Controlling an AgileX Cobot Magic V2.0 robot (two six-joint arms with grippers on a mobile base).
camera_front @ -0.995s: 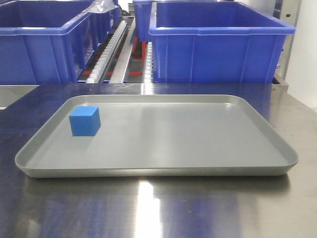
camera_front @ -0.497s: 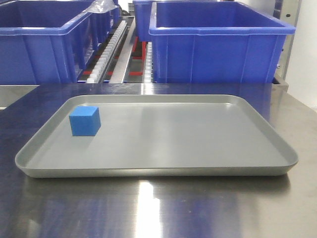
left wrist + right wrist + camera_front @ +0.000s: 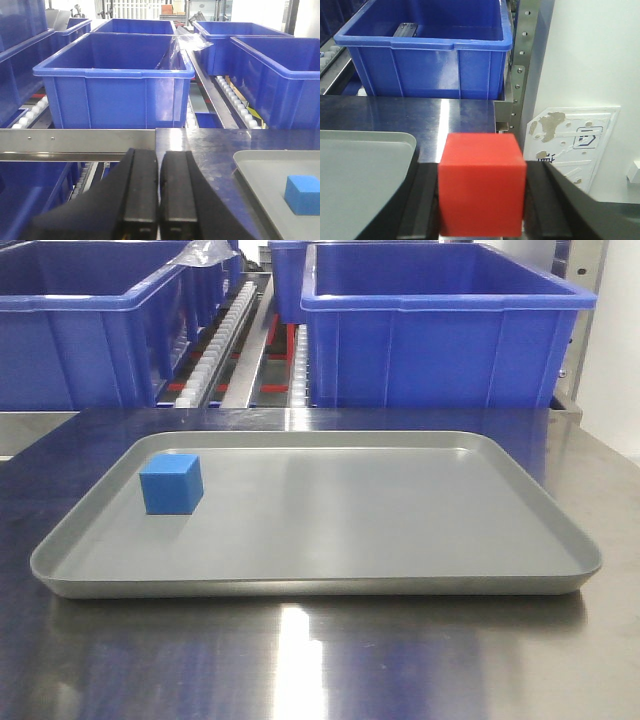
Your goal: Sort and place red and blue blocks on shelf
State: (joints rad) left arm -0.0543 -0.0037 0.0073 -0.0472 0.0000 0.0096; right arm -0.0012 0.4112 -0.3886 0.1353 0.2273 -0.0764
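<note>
Closest to the right wrist cam, your right hand [image 3: 482, 217] is clamped on the small matte red cube [image 3: 481, 182], one dark finger on each side. It sits over the edge of the shiny steel surface [image 3: 300, 660], just right of the shallow grey tray [image 3: 400, 540].

Your left hand [image 3: 160, 190] has both fingers nearly closed w/ nothing between them. It hangs to the left of the tray, facing the rack.

On the tray, the small matte blue cube [image 3: 171, 483] sits alone near the far-left corner, untouched.

Step in hand, as I read it: red is picked, not yet placed. Blue is to be done after.

Next move, my judgement: carry red fwd past the surface's far edge to the multi-level shelf w/ steel rail [image 3: 75, 137] and white rollers [image 3: 225, 330]. The large blue plastic bin [image 3: 425, 47] is straight ahead of the right hand. Clear its rim, keep off the perforated steel upright [image 3: 519, 60] beside it, and release only once the cube is over the spot.

Writing: no brand or label is legible anywhere. The worn white panel [image 3: 570, 145] at right carries a small blue-outlined symbol, too small to make out.
</note>
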